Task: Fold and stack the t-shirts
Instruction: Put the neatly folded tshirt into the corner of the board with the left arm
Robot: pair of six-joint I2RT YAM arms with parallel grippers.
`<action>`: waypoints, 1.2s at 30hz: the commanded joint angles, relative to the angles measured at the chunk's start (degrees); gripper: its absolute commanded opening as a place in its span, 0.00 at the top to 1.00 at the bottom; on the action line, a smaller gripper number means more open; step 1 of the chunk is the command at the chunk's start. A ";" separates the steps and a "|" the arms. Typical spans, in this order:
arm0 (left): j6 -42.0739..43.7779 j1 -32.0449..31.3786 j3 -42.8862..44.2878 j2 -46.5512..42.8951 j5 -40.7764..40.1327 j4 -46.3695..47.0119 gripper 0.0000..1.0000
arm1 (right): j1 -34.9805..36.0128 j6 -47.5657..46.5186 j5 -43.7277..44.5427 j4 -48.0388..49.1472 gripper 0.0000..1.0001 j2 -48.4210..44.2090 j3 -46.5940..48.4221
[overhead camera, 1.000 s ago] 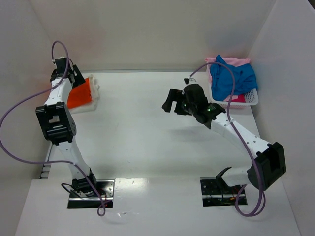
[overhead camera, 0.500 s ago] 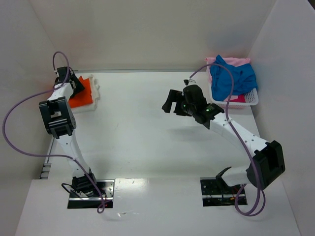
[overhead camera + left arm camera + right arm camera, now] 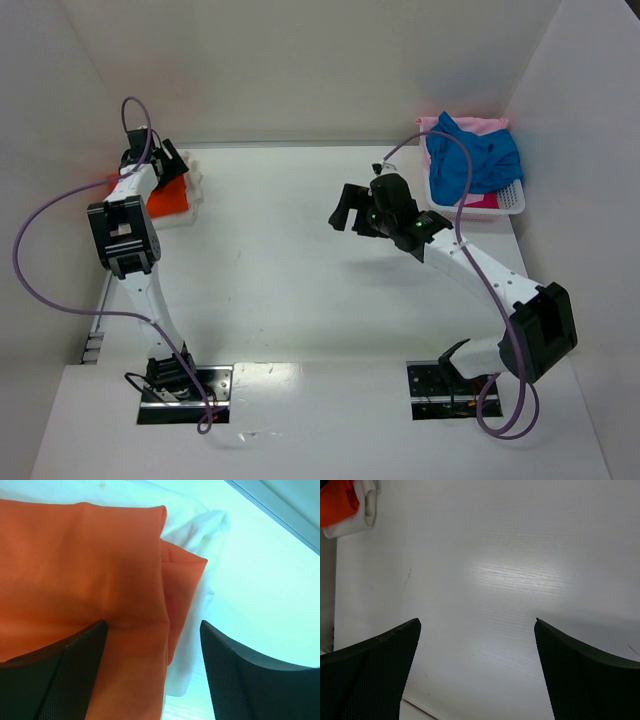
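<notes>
Far-left table corner: orange tee (image 3: 90, 565) lies folded atop white tee (image 3: 200, 525), white showing past orange edge. My left pincer (image 3: 152, 626) hangs right over orange fold, jaws wide, gripping nothing. My right pincer (image 3: 477, 622) gapes full over bare table (image 3: 280, 260), empty. Blue tee (image 3: 485, 160), pink tee (image 3: 480, 124) wait crumpled in basket (image 3: 510, 200), far right. Risk: left fingertip snags loose orange flap on lifting, drags fold open, skews stack.

White-linked arms (image 3: 150, 300), black joints (image 3: 122, 236), looping purple cables (image 3: 15, 262), black textured jaws
</notes>
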 commanded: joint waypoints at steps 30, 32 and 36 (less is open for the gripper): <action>7.64 0.82 -2.04 -31.95 17.37 -8.64 0.05 | -6.70 -5.48 9.59 -3.07 0.00 -0.47 15.58; 7.64 0.82 -4.62 -36.69 19.92 -10.22 0.04 | -7.24 -7.40 11.59 -2.15 0.00 0.06 17.61; 9.71 -0.97 -11.97 -44.49 20.53 -14.21 0.04 | -9.70 -10.22 18.25 -3.92 0.00 1.45 22.33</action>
